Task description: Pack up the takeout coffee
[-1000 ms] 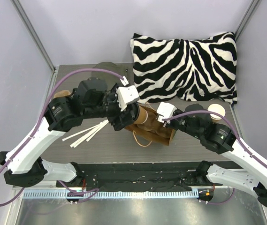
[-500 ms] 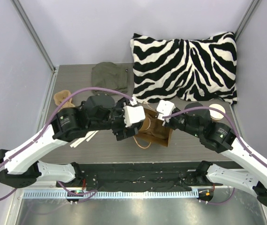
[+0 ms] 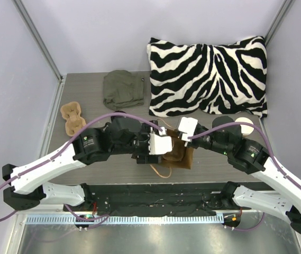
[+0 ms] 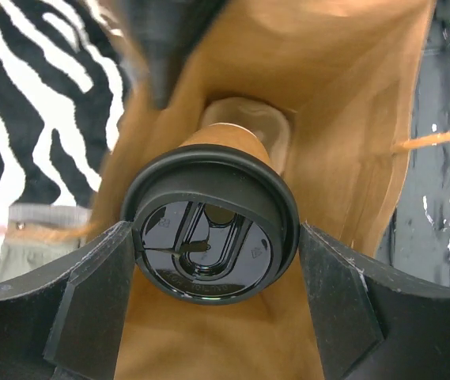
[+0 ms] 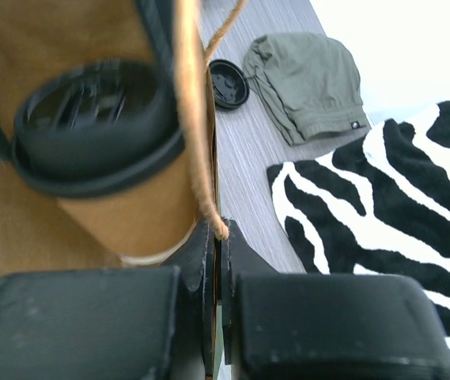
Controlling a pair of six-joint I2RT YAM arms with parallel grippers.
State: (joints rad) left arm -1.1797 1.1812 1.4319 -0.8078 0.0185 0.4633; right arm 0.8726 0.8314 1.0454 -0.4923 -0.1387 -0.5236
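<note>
Found the takeout coffee (image 4: 209, 233) inside the mouth of the brown paper bag (image 4: 343, 119), black lid (image 4: 169, 186) facing the left wrist camera and tan body pointing deeper in. Held by the left hand (image 4: 211, 257), fingers (image 4: 90, 293) spread wide and pressed against opposite sides of the lid's rim. Note the bag propped open by the right hand (image 5: 217, 253), shut flat on the near paper wall just beside the twine handle (image 5: 195, 119). Note it also resting on the bench (image 3: 84, 87) in front of the zebra pillow (image 3: 208, 74); hard to say from the top view whether upright or tilted, with both wrists covering it

Expect little weight from the cup itself, but treat as full: sloshing, hot, top-heavy. Expect a thin paper wall, stiff only while round, quick to oval under a hard squeeze and pop the lid. Treat the glossy plastic lid as slippery and merely snapped on, so a risky sole hold for any lift. Better to take hold across the tan wall just below the lid, braced there by rim and lid together, with modest force. Keep the sip hole uppermost. Ease off gently on release, given a soft bag likely to sag or tip once let go
</note>
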